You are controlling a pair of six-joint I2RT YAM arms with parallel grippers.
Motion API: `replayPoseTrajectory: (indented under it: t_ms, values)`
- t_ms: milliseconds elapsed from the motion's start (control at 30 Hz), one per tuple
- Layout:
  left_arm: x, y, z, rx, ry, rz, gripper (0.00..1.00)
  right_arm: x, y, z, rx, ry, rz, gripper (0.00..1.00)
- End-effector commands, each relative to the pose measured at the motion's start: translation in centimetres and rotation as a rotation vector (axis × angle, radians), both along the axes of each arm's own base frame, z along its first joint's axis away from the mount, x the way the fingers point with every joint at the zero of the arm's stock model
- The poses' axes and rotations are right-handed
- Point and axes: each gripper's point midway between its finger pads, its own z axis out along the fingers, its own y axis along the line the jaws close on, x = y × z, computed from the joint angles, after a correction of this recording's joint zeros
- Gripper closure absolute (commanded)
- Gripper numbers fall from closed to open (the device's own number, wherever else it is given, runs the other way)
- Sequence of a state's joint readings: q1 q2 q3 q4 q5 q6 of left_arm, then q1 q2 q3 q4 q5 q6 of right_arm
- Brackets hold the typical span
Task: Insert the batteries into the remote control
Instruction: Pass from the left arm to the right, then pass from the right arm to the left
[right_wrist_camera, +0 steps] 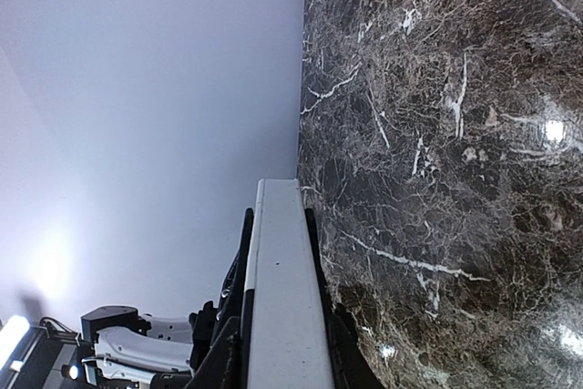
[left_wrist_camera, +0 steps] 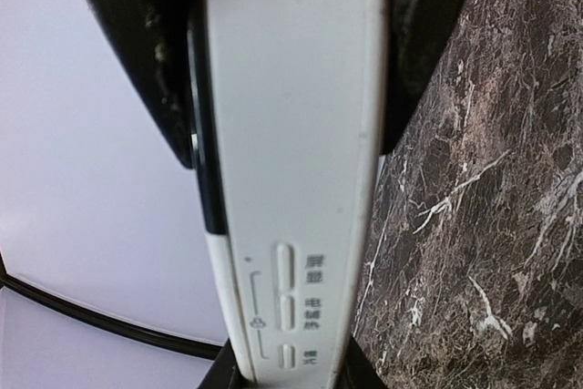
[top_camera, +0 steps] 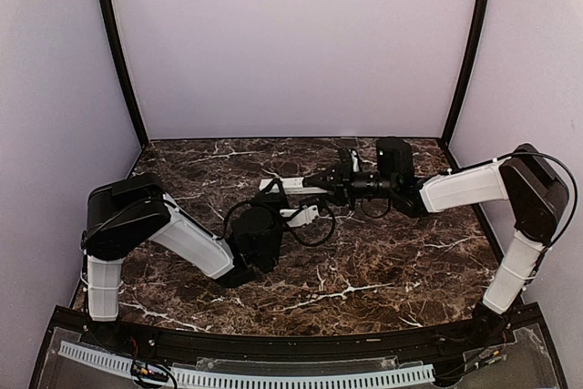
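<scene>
The left arm (top_camera: 187, 241) reaches in toward the middle, with the left jaws clamped on a slim white remote control (top_camera: 293, 187). The remote control is held up between the two arms, above the dark marble desk (top_camera: 383, 261). The right jaws are clamped on its right end, with the right arm (top_camera: 460, 187) stretching in from the right.

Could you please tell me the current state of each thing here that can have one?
remote control: held off the table, gripped by both grippers.
left gripper: shut on the remote control.
right gripper: shut on the remote control.
batteries: none visible in any view.
</scene>
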State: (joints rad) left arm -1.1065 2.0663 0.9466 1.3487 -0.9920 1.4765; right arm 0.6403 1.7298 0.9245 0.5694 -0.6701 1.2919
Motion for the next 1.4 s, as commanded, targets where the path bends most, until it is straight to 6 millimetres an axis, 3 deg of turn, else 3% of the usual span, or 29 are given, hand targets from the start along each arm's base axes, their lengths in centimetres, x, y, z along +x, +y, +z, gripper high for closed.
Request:
replayPoseTrajectory:
  t_ms: [0, 167, 333, 433, 567, 633, 667, 800, 900, 967, 1100, 1367]
  values:
    - [-1.1, 0.5, 4.4, -0.238, -0.109, -0.028, 1.00, -0.7, 0.2, -0.8, 0.009, -0.014, 0.029, 1.00]
    - [-0.8, -0.3, 2.0, -0.181, -0.034, -0.047, 0.73, -0.5, -0.2, -1.2, -0.002, -0.012, 0.009, 1.00]
    - [-0.6, -1.1, -1.2, -0.146, 0.079, -0.064, 0.59, -0.1, -1.5, -3.3, -0.028, 0.019, -0.025, 1.00]
    - [-0.8, -1.5, -4.8, -0.064, 0.214, -0.075, 0.50, 0.1, -2.1, -4.6, -0.047, 0.035, -0.040, 1.00]
    - [-2.3, -1.7, -8.5, -0.109, 0.459, -0.102, 0.41, 0.3, -2.6, -6.1, -0.069, 0.052, -0.047, 1.00]
    - [-3.6, -1.9, -9.3, -0.158, 0.588, -0.132, 0.37, 0.3, -2.9, -6.9, -0.082, 0.061, -0.047, 1.00]
    - [-4.4, -2.6, -9.0, -0.192, 0.643, -0.179, 0.35, 0.3, -3.0, -7.4, -0.088, 0.066, -0.046, 1.00]
    - [-8.4, -2.8, -10.8, -0.241, 0.931, -0.261, 0.29, -0.1, -3.3, -8.7, -0.103, 0.086, -0.032, 1.00]
    - [-11.6, -4.1, -10.6, -0.326, 1.156, -0.365, 0.26, -0.8, -3.4, -9.6, -0.111, 0.101, -0.002, 1.00]
    - [-12.8, -4.1, -10.6, -0.358, 1.273, -0.393, 0.24, -1.6, -3.5, -10.0, -0.119, 0.109, 0.028, 1.00]
    - [-12.1, -3.9, -10.0, -0.409, 1.366, -0.384, 0.20, -3.2, -4.1, -10.9, -0.157, 0.117, 0.073, 1.00]
    - [-10.2, -3.3, -9.3, -0.451, 1.365, -0.350, 0.19, -6.6, -5.0, -12.9, -0.182, 0.143, 0.190, 1.00]
